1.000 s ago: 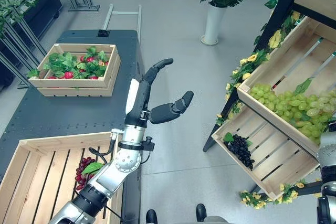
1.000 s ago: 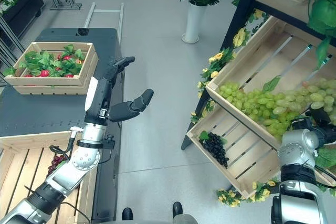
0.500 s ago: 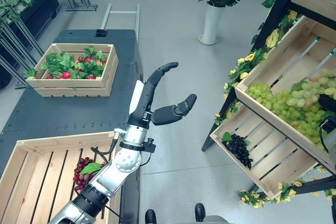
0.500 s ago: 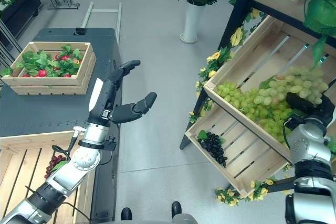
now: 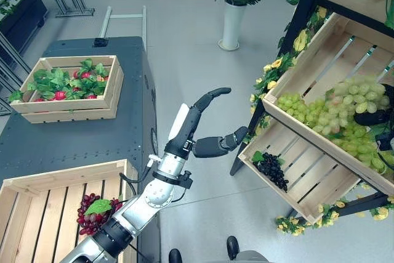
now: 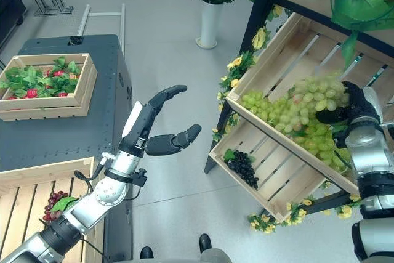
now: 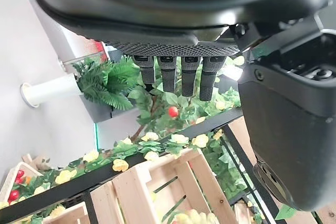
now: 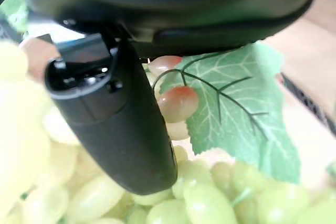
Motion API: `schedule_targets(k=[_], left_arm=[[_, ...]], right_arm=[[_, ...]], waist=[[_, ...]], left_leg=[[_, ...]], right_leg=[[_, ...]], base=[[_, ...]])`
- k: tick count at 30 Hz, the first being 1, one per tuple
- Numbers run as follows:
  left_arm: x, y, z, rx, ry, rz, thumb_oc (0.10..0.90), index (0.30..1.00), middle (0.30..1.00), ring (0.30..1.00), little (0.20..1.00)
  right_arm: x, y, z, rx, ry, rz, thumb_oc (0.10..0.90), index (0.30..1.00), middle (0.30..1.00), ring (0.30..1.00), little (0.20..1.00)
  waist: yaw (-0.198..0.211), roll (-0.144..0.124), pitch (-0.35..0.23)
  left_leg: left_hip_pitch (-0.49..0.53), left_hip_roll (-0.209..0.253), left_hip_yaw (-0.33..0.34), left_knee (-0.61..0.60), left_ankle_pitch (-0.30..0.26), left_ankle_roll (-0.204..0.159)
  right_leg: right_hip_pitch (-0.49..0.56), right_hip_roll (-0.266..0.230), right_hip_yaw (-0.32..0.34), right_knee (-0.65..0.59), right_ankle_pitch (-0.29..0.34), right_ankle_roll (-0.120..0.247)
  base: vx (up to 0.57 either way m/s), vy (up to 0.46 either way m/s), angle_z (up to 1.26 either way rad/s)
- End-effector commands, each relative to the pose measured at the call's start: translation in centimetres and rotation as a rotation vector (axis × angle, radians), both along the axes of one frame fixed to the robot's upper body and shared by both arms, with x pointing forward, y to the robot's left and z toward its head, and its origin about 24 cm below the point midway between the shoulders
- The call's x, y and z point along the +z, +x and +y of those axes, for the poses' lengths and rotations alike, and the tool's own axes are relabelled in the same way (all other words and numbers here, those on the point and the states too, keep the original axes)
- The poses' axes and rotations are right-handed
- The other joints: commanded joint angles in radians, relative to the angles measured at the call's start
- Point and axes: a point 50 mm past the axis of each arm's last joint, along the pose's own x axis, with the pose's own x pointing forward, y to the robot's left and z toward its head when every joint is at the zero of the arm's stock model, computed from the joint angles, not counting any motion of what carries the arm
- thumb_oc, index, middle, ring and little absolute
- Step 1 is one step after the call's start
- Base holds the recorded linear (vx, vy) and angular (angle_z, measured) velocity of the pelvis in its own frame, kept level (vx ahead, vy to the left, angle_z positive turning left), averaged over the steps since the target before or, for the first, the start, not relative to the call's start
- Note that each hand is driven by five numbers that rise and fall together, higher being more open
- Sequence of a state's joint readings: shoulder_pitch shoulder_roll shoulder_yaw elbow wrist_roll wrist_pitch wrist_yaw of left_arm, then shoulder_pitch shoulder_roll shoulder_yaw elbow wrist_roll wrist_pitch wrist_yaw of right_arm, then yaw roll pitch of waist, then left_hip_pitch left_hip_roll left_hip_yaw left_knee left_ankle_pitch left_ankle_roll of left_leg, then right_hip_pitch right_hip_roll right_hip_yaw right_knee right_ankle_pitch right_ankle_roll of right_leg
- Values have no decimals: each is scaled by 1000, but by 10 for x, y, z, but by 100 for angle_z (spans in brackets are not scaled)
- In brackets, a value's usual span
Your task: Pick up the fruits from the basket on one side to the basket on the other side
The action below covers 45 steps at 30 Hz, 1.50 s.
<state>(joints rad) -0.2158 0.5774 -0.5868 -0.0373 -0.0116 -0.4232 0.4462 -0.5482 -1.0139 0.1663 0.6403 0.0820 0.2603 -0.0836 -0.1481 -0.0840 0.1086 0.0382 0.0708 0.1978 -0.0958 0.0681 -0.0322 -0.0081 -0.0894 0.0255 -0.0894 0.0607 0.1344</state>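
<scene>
Now the right hand (image 6: 351, 104) is in among the green grapes (image 6: 295, 112) in the upper slanted crate (image 6: 280, 60), out at three o'clock — its thumb lies against the fruit, but whether the fingers have closed on a bunch cannot be told. The left hand (image 5: 206, 137) hovers mid-air at centre, fingers spread and holding nothing. Down at seven o'clock, the near crate (image 5: 37, 204) already holds red grapes (image 5: 92, 212). This may be the release step — if so, next comes drawing the hand back, leaving the bunch in the crate.
</scene>
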Motion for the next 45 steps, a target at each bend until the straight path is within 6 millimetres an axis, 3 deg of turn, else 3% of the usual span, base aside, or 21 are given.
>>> schedule_targets(k=[1,11,23,33,45], left_arm=[[64,2,-25,-139,-115,-301,800,900,900,900,900],[68,3,-21,-125,-117,-300,800,900,900,900,900],[70,5,-18,-116,-127,-294,800,900,900,900,900],[70,8,-13,-105,-130,-282,800,900,900,900,900],[69,8,-8,-89,-121,-285,800,900,900,900,900]], right_arm=[[68,-4,-15,-40,-238,-67,800,900,900,900,900],[96,-5,-2,8,-301,-144,800,900,900,900,900],[133,-6,19,39,-297,-368,800,900,900,900,900],[114,-2,29,185,-110,-285,800,900,900,900,900],[76,-4,63,523,388,-384,800,900,900,900,900]], waist=[[11,-10,-42],[-10,-4,-44],[-28,5,-50],[-37,6,-58],[-49,-2,-60]], left_leg=[[25,16,4,9,-82,-18],[27,20,21,9,-86,-20],[30,22,34,9,-94,-21],[39,23,43,9,-98,-22],[45,23,45,9,-103,-19]], right_leg=[[-4,69,-32,2,21,-10],[-9,70,-22,2,18,-7],[-11,72,-11,2,12,-7],[-6,71,-8,2,9,-8],[-5,76,-3,2,8,-12]], base=[[-19,13,-3],[-5,11,-6],[0,3,-1],[9,10,-4],[0,-1,0]])
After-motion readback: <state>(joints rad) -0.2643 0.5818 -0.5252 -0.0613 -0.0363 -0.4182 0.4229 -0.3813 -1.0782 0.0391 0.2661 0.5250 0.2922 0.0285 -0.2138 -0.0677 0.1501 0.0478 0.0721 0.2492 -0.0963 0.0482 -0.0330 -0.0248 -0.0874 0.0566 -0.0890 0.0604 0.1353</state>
